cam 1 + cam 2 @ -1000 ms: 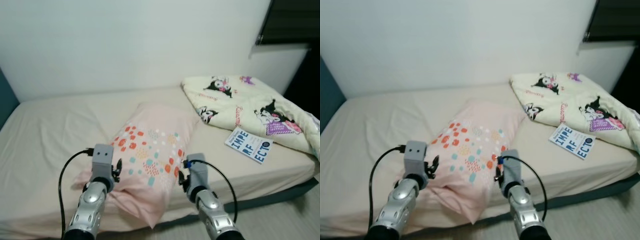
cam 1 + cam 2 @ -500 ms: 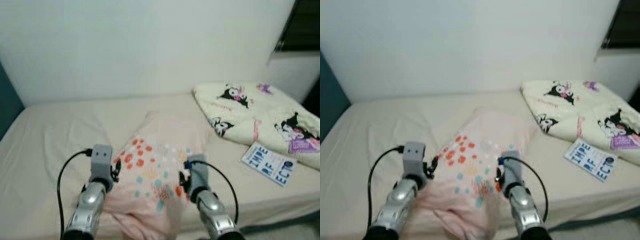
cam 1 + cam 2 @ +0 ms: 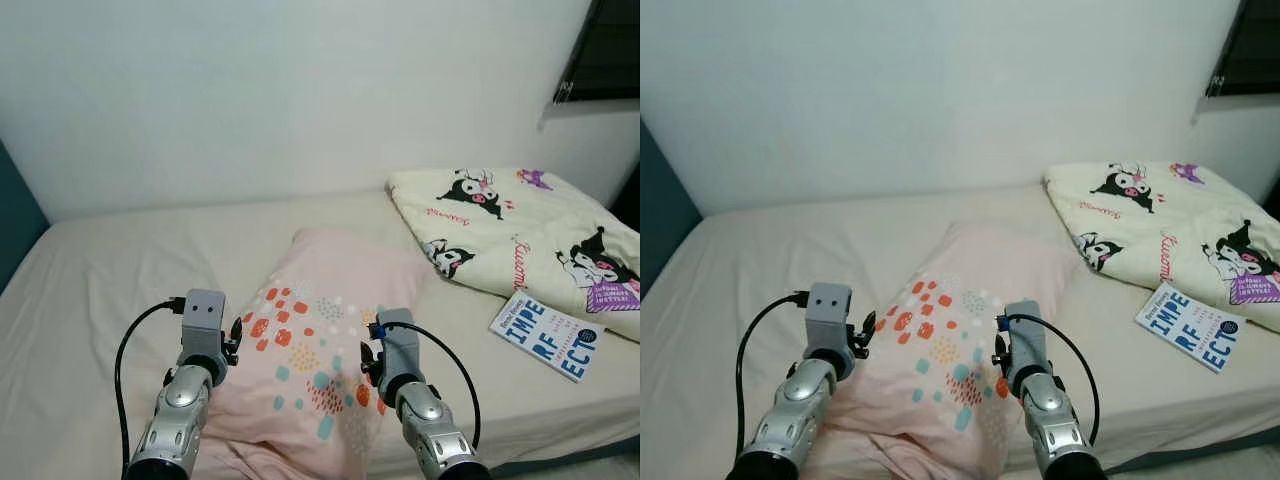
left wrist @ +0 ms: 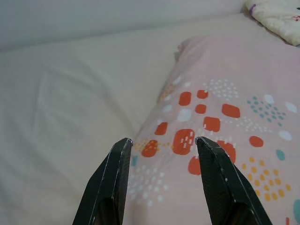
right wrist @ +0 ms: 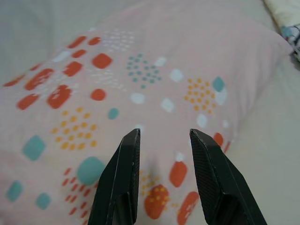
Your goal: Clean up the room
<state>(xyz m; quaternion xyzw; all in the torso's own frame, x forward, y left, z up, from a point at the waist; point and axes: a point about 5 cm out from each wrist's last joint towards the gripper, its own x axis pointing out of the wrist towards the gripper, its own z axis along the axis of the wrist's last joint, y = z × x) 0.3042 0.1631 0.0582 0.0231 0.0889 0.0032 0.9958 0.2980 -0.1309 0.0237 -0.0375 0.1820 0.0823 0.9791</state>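
Bed with beige fitted sheet (image 3: 110, 270), set against a plain white wall (image 3: 280, 90). It bore three items.

Item 1: pink rectangular pillow printed with orange, teal and white dots (image 3: 320, 330), lying at the middle of the mattress, its near end toward the bed's front edge.

Item 2: cream folded quilt with black cartoon characters (image 3: 500, 230), at the bed's right end.

Item 3: blue-and-white paperback book with large block lettering (image 3: 545, 335), flat on the sheet just in front of the quilt.

Left gripper (image 4: 161, 143) sat at the pillow's left edge, fingers apart and holding nothing. Right gripper (image 5: 162, 133) was over the pillow's right part, fingers likewise spread and empty.
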